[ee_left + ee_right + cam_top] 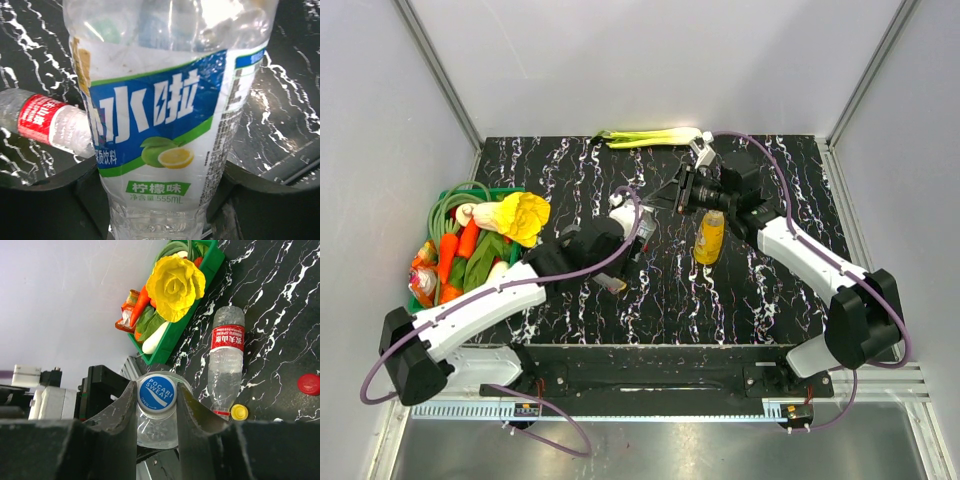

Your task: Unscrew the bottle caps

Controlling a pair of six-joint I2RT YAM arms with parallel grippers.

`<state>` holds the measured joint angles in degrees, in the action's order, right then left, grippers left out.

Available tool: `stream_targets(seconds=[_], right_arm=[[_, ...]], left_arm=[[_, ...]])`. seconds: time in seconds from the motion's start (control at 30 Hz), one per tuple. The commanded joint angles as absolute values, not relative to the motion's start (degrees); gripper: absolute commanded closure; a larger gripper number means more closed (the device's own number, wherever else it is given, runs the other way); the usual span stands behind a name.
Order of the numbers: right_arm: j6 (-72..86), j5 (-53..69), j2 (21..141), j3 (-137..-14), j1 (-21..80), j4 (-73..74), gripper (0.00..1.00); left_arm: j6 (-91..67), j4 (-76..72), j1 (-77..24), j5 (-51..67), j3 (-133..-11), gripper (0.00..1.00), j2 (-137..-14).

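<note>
My left gripper (160,200) is shut on the body of the blue-green-labelled bottle (160,125) and holds it above the table. My right gripper (156,400) is shut on its white-blue cap (156,394), one finger on each side. In the top view the two grippers, left (625,232) and right (665,197), meet at mid-table. The red-labelled bottle (226,360) lies flat with no cap on its neck. It also shows in the left wrist view (45,122). A yellow cap (239,412) and a red cap (309,384) lie loose on the table. The yellow-orange juice bottle (709,237) stands upright beside my right gripper.
A green basket (480,192) with carrots, greens and a yellow cabbage (520,215) sits at the table's left edge. A leek (650,136) lies along the far edge. Grey walls close in the left, back and right.
</note>
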<state>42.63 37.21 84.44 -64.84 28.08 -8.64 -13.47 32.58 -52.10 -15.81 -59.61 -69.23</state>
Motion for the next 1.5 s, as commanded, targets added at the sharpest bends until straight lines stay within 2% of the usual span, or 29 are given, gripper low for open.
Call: stream_targets(seconds=[0.0, 0.23, 0.47, 0.8, 1.0, 1.2, 1.3, 1.47], right_arm=[[41.4, 42.0, 82.9, -65.4, 28.3, -12.7, 1.00], [42.5, 46.5, 82.0, -65.0, 28.3, -17.7, 1.00], [43.2, 49.7, 80.7, -65.6, 28.2, -20.2, 1.00], [41.6, 54.8, 77.1, -65.8, 28.2, -25.0, 1.00], [42.5, 59.2, 75.4, -65.9, 28.2, -30.4, 1.00], [49.4, 62.1, 75.0, -64.2, 28.2, -44.5, 1.00], [52.3, 62.1, 75.0, -63.8, 28.2, -49.9, 1.00], [52.5, 61.7, 74.6, -64.2, 28.2, -50.4, 1.00]], left_arm=[[-15.4, 24.5, -48.0, -3.6, -55.6, 1.00, -64.4], [-18.4, 14.0, -40.8, 16.1, -48.4, 1.00, -58.3], [-22.8, 2.4, -36.4, 30.8, -43.4, 1.00, -54.7], [-31.9, -19.3, -35.7, 53.7, -40.3, 0.98, -55.1], [-38.1, -31.2, -35.8, 58.8, -39.9, 0.97, -54.8], [-46.1, -43.5, -35.9, 63.5, -40.3, 0.97, -54.9], [-47.2, -44.6, -35.9, 64.3, -40.5, 0.97, -54.9], [-46.6, -43.2, -35.9, 64.1, -40.5, 0.97, -55.0]])
